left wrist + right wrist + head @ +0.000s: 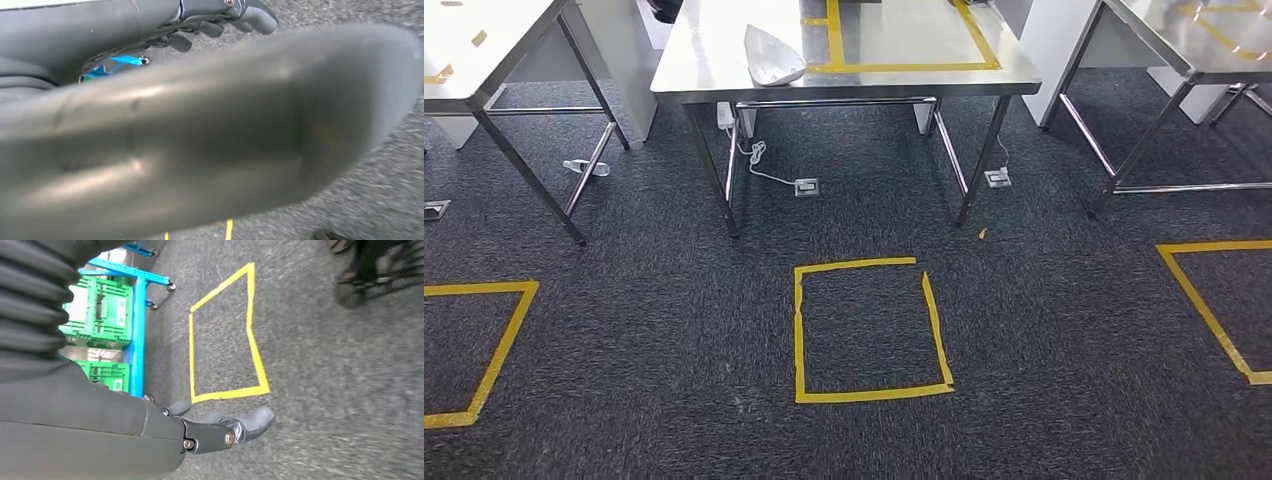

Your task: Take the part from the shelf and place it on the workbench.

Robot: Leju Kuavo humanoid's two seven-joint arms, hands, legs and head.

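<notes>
A long smooth grey part [210, 145] lies close across the left wrist view, and my left hand [220, 22] holds it, with dark fingers curled over its far edge. A pale shell-shaped part [772, 52] lies on the steel workbench [724, 85] straight ahead, left of a yellow taped rectangle [904, 66] on its top. My right hand [220, 427] hangs over the carpet with its fingers stretched out and nothing in them.
A yellow tape square [869, 330] marks the carpet before the workbench, with others at the left [484, 350] and right [1214, 300]. Steel tables [484, 60] [1194, 50] flank the bench. Cables and floor sockets [805, 186] lie under it. Green crates [105, 310] sit on a blue rack.
</notes>
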